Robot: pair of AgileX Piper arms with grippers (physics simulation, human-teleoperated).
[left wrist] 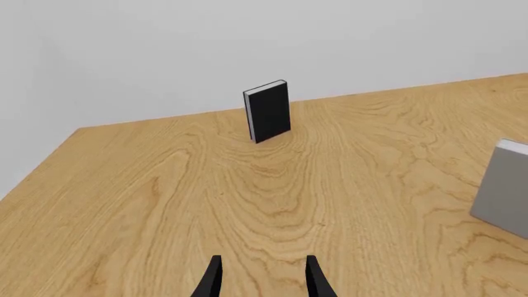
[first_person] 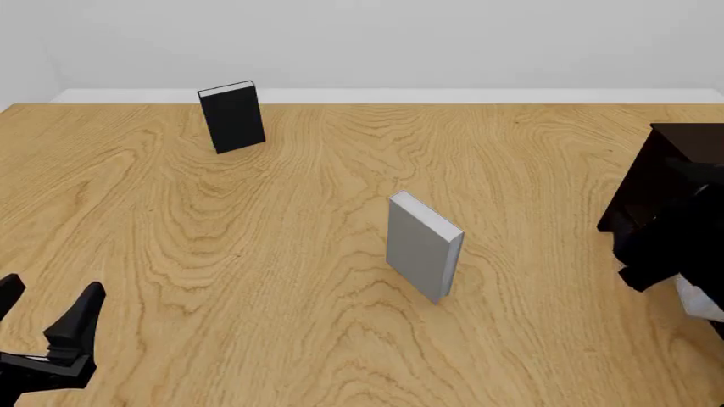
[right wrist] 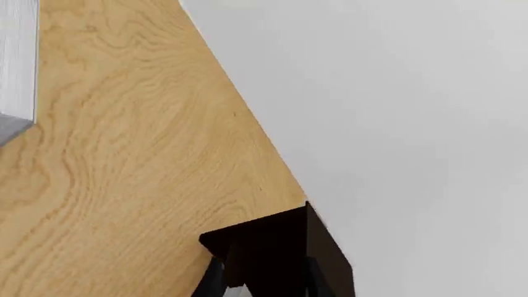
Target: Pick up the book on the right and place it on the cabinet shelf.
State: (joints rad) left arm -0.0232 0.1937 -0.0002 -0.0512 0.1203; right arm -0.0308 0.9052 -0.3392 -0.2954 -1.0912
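So, oak-grain table [first_person: 317, 254] under plain white wall [first_person: 374, 42], left gripper [first_person: 40, 326] open and empty, right gripper [first_person: 679, 263] by the cabinet [first_person: 667, 170], grip unclear, grey book [first_person: 421, 244] upright mid-table.

Your surroundings: a light oak-grain wooden bench [first_person: 283, 254] under even, soft light, and a plain pale-grey wall [first_person: 453, 42] behind it.

Setting: simulated tabletop test scene, not a real room
Surface: light oak-grain table [first_person: 283, 254], flat uniform render
Backdrop: plain pale grey wall [first_person: 453, 42], bare white strip where it meets the table
Props: black book [first_person: 232, 117] upright at 11 o'clock, grey book [first_person: 422, 246] upright near centre, dark cabinet [first_person: 667, 182] at 3 o'clock
Lighting: even, soft shadows
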